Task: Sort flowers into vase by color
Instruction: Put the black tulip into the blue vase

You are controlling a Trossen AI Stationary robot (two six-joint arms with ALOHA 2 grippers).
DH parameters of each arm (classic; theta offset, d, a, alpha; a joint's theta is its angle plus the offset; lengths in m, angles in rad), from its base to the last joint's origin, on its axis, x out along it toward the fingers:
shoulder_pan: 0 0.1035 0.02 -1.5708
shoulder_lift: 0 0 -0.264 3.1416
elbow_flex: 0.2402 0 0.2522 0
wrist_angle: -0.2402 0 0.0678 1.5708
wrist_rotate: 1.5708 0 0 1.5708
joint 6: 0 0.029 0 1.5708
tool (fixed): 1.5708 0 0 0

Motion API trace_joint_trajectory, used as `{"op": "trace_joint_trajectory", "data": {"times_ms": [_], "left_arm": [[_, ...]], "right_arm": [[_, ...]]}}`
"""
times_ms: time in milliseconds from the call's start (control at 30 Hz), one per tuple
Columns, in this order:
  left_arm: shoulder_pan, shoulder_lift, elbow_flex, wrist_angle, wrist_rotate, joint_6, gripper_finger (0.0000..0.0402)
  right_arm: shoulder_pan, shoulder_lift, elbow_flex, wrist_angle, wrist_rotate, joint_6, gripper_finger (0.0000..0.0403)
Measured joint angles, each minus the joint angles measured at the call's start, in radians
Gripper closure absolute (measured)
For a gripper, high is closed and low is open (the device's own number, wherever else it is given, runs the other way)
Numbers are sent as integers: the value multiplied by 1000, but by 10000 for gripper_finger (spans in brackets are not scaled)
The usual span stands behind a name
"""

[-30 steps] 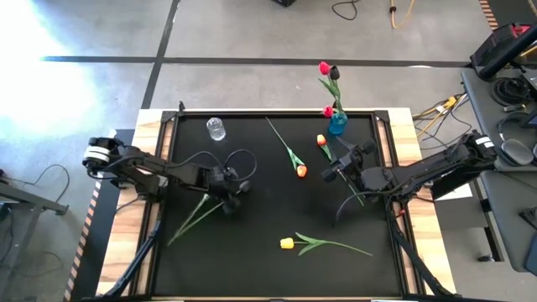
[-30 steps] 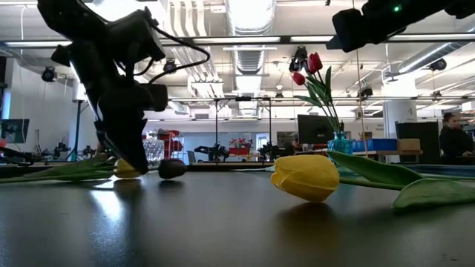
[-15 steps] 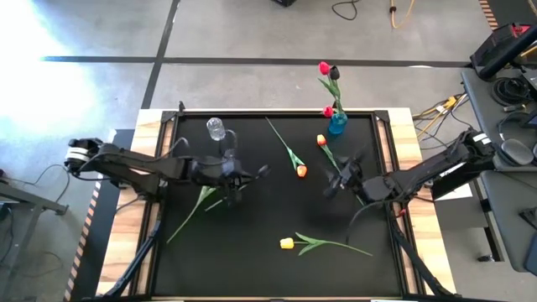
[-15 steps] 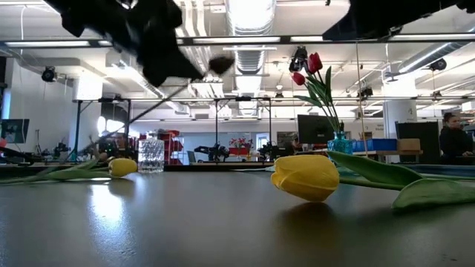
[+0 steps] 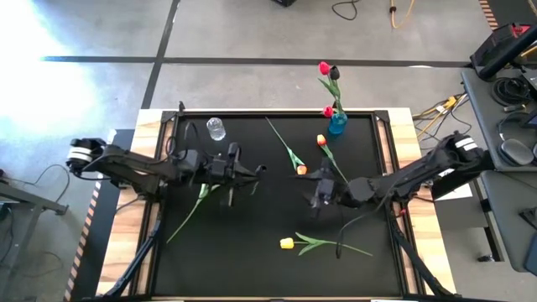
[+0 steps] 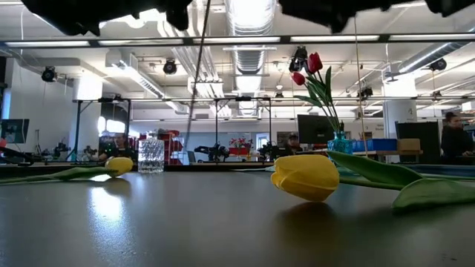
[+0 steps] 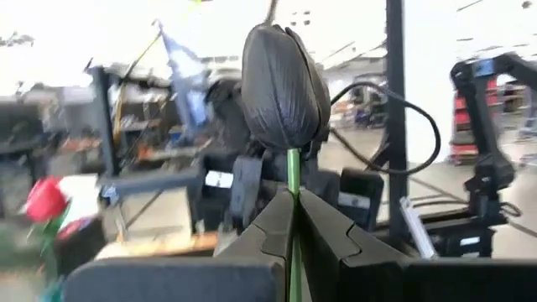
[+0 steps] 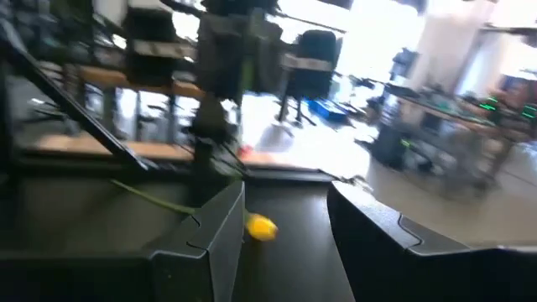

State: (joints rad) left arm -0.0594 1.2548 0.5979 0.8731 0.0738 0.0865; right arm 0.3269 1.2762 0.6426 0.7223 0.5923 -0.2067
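Note:
My left gripper (image 5: 252, 171) is raised over the table's left half, shut on a dark purple tulip whose head (image 7: 281, 88) stands past the fingertips. My right gripper (image 5: 318, 198) hovers open right of the table's middle and touches nothing. A yellow tulip (image 5: 288, 243) lies near the near edge. Another yellow tulip (image 6: 119, 165) lies on the left, its stem (image 5: 186, 216) running toward the near-left corner. Two orange tulips (image 5: 301, 170) (image 5: 320, 140) lie flat. The blue vase (image 5: 337, 123) at the far edge holds red and dark tulips. A clear glass vase (image 5: 216, 128) stands far left. My left gripper pinches the dark purple tulip's green stem (image 7: 290, 172) just below the head, between its two fingers. In the left wrist view the head stands straight out past the fingertips. The flower is lifted clear of the table, and the rest of the stem runs on down between the fingers.
The second orange tulip's stem runs under my right arm (image 5: 394, 180). Wooden strips (image 5: 401, 126) border the black mat. The floor lies beyond the far edge. In the low view a person (image 6: 450, 133) stands in the room at far right.
My left gripper has risen from the table's left part toward the far edge, carrying the dark purple tulip up from beside the yellow one until it is lifted clear. My right gripper has moved toward the table's left and near edge, open.

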Motion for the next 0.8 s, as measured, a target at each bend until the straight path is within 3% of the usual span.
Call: {"op": "trace_joint_trajectory", "data": {"times_ms": [167,533,667,800], "left_arm": [[1,36,65,9,51,42,402],[10,82,121,9,96,64,401],[12,80,119,16,100,63,401],[12,80,116,13,101,66,401]], "right_arm": [[-22,102,151,-7,-103,-36,239],[-52,247,404,-110,-122,-90,243],[-69,272,452,-169,-122,-81,268],[-73,280,457,-176,-121,-84,319]]}}
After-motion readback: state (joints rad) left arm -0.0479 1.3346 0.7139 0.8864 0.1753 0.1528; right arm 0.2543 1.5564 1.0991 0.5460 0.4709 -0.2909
